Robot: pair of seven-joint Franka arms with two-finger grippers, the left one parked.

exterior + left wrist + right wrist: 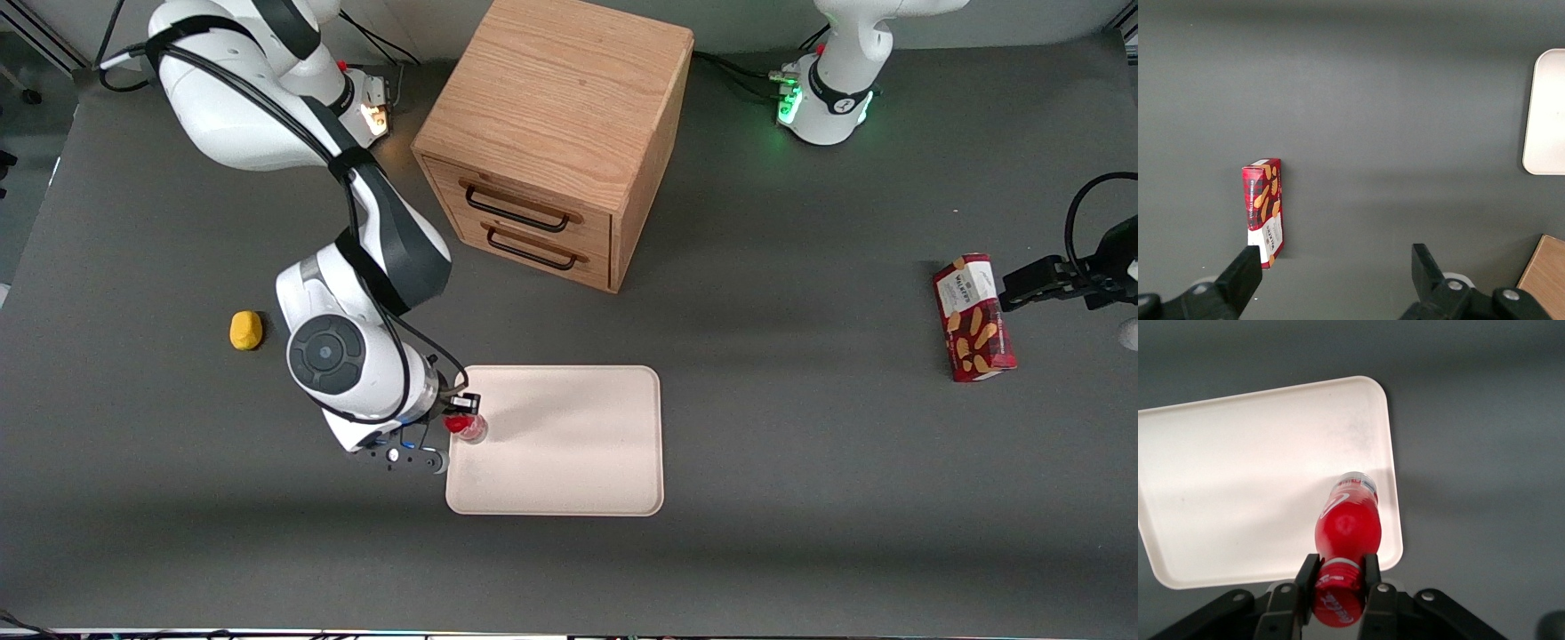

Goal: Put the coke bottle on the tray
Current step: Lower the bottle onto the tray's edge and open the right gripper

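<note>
The coke bottle (1347, 523), small, red, with a red cap and clear base, is held by its cap between my gripper's fingers (1339, 573). The gripper is shut on it. The bottle's base is over or on the tray (1251, 480), near the tray's edge toward the working arm's end; I cannot tell whether it touches. In the front view the gripper (464, 411) holds the bottle (466, 426) at that same edge of the large pale cream-pink tray (569, 444).
A wooden two-drawer cabinet (560, 133) stands farther from the front camera than the tray. A yellow lemon-like object (246, 330) lies toward the working arm's end. A red snack box (973, 317) lies toward the parked arm's end, also in the left wrist view (1264, 210).
</note>
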